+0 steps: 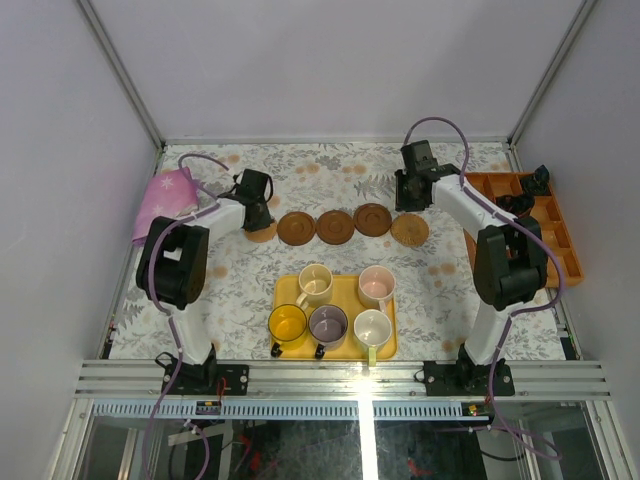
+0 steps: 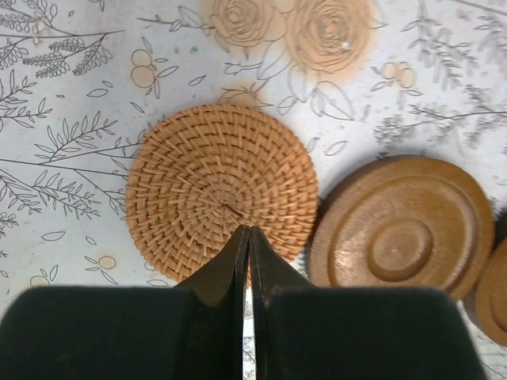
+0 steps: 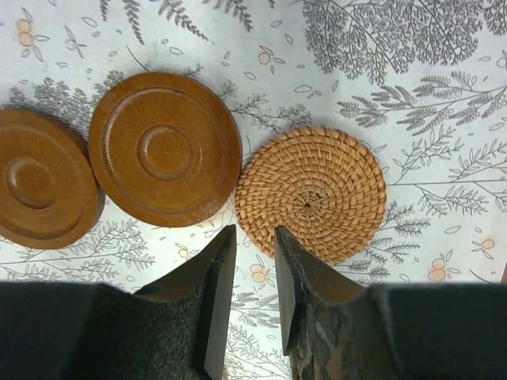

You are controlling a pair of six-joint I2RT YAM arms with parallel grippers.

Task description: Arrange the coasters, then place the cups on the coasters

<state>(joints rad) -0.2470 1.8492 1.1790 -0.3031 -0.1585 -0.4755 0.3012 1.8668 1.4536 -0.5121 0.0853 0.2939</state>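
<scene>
Several round coasters lie in a row across the table. A woven coaster point(image 1: 262, 232) ends the row on the left, another woven coaster point(image 1: 409, 231) on the right, and three brown wooden coasters point(image 1: 335, 226) fill the middle. My left gripper point(image 1: 258, 215) is shut and holds nothing, its tips point(image 2: 248, 231) over the near rim of the left woven coaster point(image 2: 222, 190). My right gripper point(image 3: 255, 231) is partly open and empty, just short of the right woven coaster point(image 3: 311, 192). Several cups, among them yellow point(image 1: 287, 324), purple-grey point(image 1: 328, 324) and pink point(image 1: 377, 285), stand on a yellow tray point(image 1: 345, 348).
An orange compartment box point(image 1: 545, 230) with small black objects sits at the right edge, next to my right arm. A pink cloth point(image 1: 165, 198) lies at the far left. The yellow tray is near the front, between the two arm bases.
</scene>
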